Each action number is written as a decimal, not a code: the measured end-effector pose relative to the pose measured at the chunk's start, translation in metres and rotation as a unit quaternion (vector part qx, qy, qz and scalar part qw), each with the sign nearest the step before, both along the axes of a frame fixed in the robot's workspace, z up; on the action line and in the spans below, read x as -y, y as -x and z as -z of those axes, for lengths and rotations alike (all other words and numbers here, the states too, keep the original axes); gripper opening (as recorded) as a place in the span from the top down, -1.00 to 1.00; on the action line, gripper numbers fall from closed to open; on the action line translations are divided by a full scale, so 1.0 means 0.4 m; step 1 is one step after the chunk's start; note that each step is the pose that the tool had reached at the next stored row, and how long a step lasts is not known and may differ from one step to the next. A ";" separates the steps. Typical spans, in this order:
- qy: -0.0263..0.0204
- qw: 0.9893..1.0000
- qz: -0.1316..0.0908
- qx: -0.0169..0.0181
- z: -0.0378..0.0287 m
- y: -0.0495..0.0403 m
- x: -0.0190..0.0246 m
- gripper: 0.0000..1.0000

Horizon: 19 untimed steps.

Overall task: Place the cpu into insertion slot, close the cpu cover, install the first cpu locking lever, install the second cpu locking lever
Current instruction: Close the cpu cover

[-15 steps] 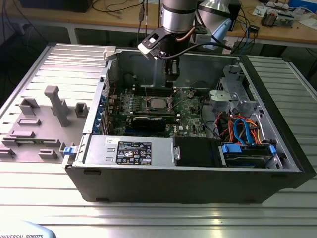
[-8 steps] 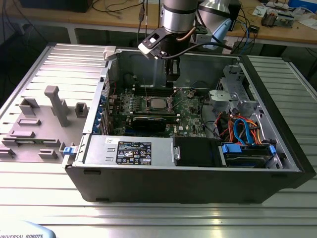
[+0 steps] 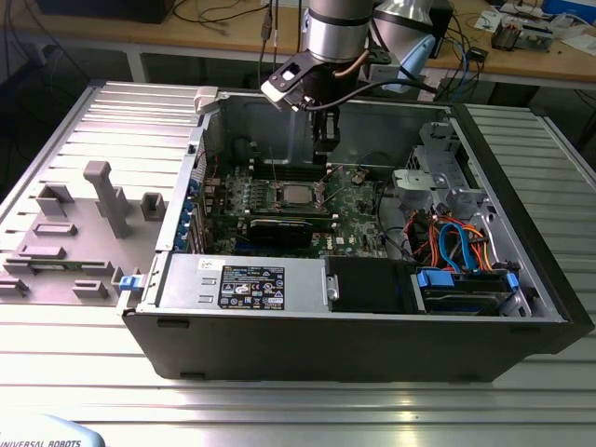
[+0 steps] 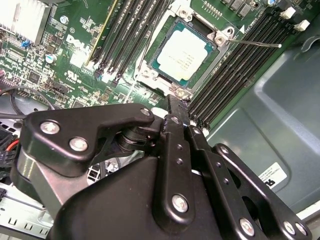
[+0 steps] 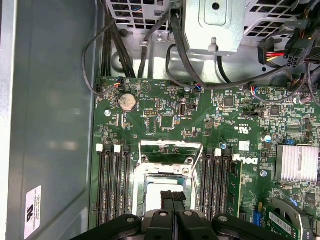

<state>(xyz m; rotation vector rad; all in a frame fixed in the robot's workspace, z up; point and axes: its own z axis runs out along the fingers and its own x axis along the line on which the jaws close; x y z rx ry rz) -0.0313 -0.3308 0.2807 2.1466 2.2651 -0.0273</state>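
cpu (image 4: 186, 51) seated in insertion slot (image 4: 150, 70); hand (image 5: 173, 199) clenched, empty, just above the slot's rim.
Chip judged light, stiff, slick-lidded, fragile underneath: take it by opposite edges. cpu cover (image 5: 170, 144) looks open beside the slot, lever wire (image 4: 255, 44) poking out past it. Lid print too small to read. White lettering on motherboard (image 5: 150, 112) near the slot; sticker on chassis wall (image 5: 32, 212) well off.

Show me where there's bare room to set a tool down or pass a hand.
Free: the ribbed tabletop in front of the case, and the bare metal panel beside the memory slots. Crowded: the cables at the exterior view's right, and around the cpu, by the gripper.
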 end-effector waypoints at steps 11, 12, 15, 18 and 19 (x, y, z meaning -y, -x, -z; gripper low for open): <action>0.000 1.000 0.000 0.000 0.000 -0.009 0.000 0.79; 0.000 1.000 0.000 0.000 0.000 -0.009 0.000 0.79; 0.001 1.000 0.000 0.000 0.000 -0.012 0.000 0.79; 0.001 1.000 0.000 0.000 0.000 -0.014 0.000 0.79; 0.001 1.000 0.000 0.000 0.000 -0.014 0.000 0.79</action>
